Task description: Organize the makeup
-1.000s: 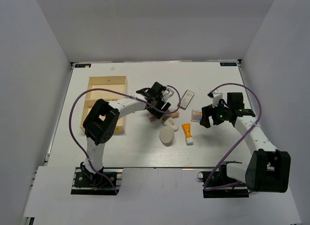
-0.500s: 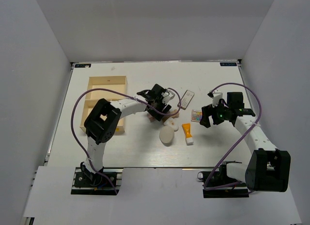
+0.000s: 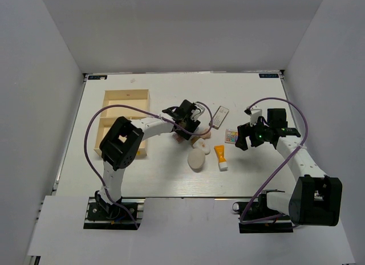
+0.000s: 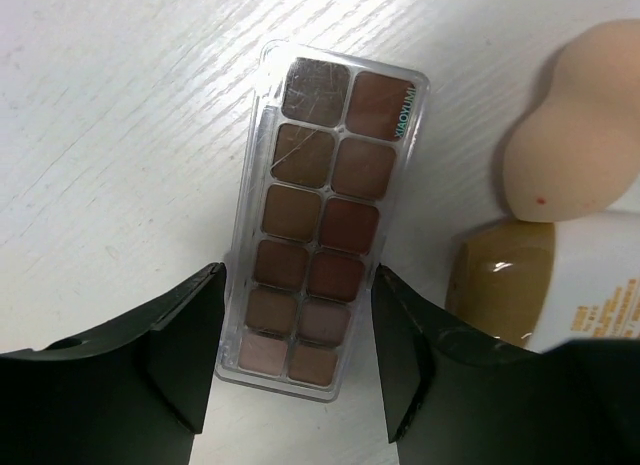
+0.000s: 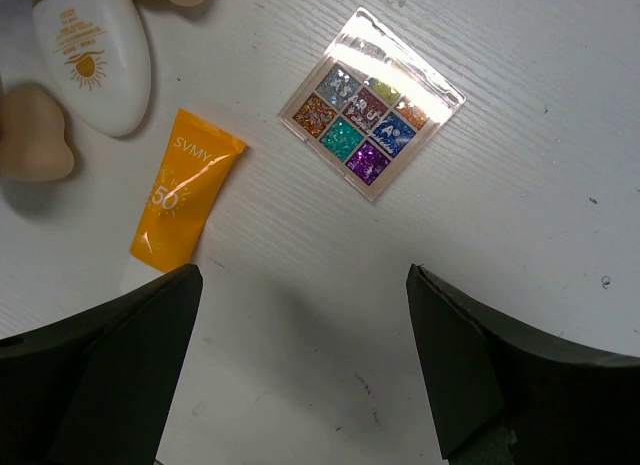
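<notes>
My left gripper (image 4: pixel 299 285) is closed on the sides of the near end of a slim clear case of brown shades (image 4: pixel 325 245) that lies flat on the table. In the top view this gripper (image 3: pixel 185 123) is right of the tray. A beige sponge (image 4: pixel 580 135) and a cream-and-white bottle (image 4: pixel 560 285) lie just right of the case. My right gripper (image 5: pixel 303 275) is open and empty above bare table, with the multicolour square palette (image 5: pixel 372 103) and orange tube (image 5: pixel 185 200) ahead of it. A cream round compact (image 3: pixel 197 159) and a second slim case (image 3: pixel 221 114) show in the top view.
The light wooden compartment tray (image 3: pixel 126 94) stands at the left of the table. The white bottle (image 5: pixel 92 55) and a sponge (image 5: pixel 30 135) lie at the far left of the right wrist view. The table's near edge lies just in front of the compact.
My left gripper has shifted a little toward the near side over the brown case. The right arm has not moved.
</notes>
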Controlling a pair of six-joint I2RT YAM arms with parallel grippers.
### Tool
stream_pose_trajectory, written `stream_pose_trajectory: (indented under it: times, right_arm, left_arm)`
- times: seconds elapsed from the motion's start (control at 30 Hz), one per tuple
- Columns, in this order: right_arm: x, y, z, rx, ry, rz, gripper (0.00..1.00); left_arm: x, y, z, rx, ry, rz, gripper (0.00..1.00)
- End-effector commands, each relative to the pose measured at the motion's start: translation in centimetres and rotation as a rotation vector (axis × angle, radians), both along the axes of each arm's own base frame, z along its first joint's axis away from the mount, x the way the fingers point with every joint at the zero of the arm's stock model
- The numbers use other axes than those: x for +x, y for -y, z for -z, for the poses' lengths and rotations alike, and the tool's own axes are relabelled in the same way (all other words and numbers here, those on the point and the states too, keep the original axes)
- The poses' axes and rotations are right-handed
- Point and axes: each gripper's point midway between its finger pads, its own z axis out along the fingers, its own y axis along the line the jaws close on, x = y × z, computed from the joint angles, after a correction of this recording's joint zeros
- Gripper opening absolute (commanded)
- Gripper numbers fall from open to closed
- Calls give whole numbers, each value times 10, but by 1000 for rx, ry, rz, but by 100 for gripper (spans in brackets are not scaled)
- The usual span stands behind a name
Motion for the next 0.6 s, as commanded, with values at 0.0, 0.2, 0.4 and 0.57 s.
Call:
stream_pose_trajectory:
  times: [0.0,0.2,0.4,0.57]
  right_arm:
    - [9,-2,-19,6,49,-10,89]
    - [12,3,-14,-16,44,14,89]
    - [12,2,-16,-11,55,7,89]
    - [13,4,-18,-23,74,15,89]
  left_arm:
    - [13,-7,-34,-34,51,-95,32]
    - [57,-6,-126,-220,211,-213,27]
    - [89,-53,-162,-304,265,-461,21]
    - [107,-127,-175,-309,304,-740,20]
